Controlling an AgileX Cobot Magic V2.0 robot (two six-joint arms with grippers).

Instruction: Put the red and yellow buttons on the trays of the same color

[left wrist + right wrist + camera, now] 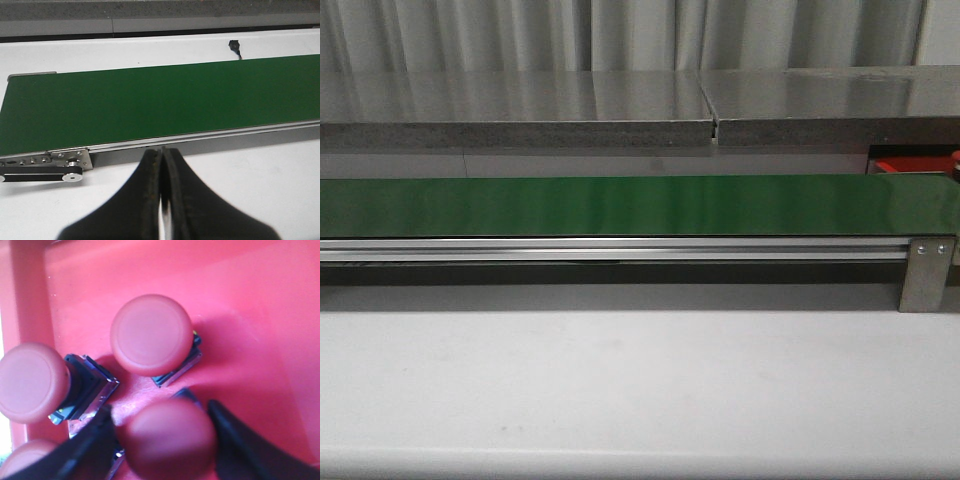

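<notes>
My right gripper [165, 440] is inside the red tray [250, 300], its fingers on either side of a red button [167, 442], open just above the tray floor. Two more red buttons stand in the tray, one in the middle [151, 335] and one by the tray wall [32, 382]; a fourth [25, 460] shows at the edge. My left gripper [162, 152] is shut and empty over the white table, just in front of the green conveyor belt [160, 105]. No yellow button or yellow tray is in view. Neither gripper shows in the front view.
The green belt [620, 205] runs across the front view with its aluminium rail [620, 248] and end bracket [925, 270]. A piece of the red tray [910, 165] shows at the far right behind the belt. A small black part [234, 46] lies beyond the belt.
</notes>
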